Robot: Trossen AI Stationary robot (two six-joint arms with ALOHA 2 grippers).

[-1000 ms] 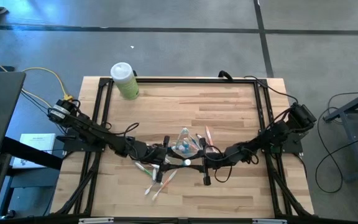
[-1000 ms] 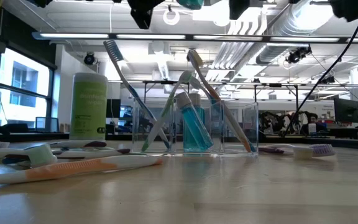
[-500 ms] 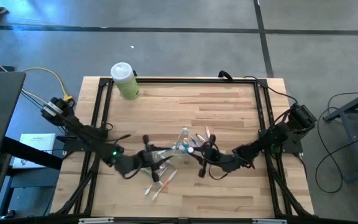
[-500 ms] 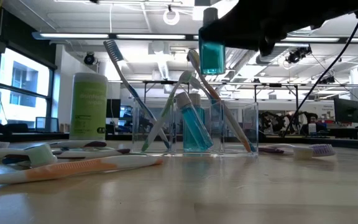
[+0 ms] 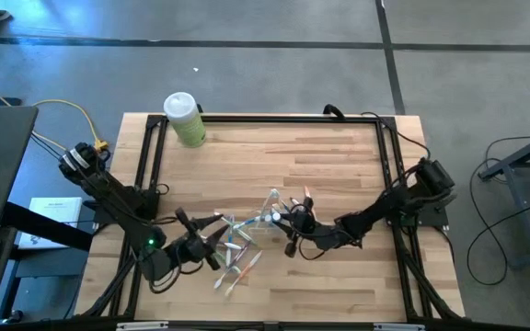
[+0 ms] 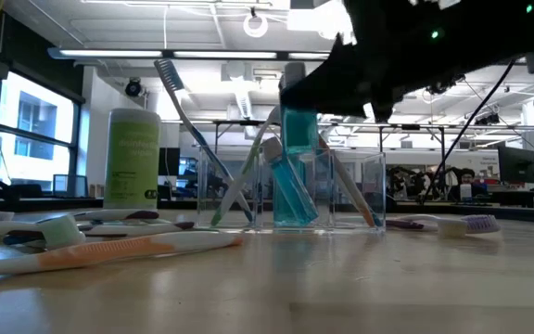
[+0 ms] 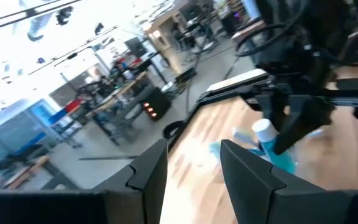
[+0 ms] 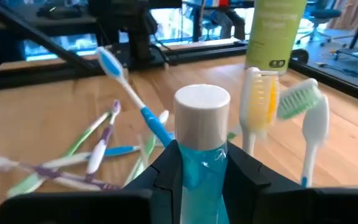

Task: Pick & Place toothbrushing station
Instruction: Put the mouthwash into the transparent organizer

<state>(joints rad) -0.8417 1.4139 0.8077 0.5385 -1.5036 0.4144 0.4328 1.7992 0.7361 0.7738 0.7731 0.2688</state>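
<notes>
Tube (image 8: 202,134), teal with a white cap, stands upright, pinched between the right gripper's (image 8: 202,167) fingers directly above the clear cup (image 6: 290,190) near the tabletop's middle, while the left gripper (image 7: 188,169), jaws parted and empty, waits toward the front-left.

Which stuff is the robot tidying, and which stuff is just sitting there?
For the job:
- clear cup
- toothbrushes, some in the cup, some loose on the table
- teal tube gripped in the right claw over the cup
- another teal tube in the cup

Just sitting there:
- green bottle at the far corner
- left claw, empty
</notes>
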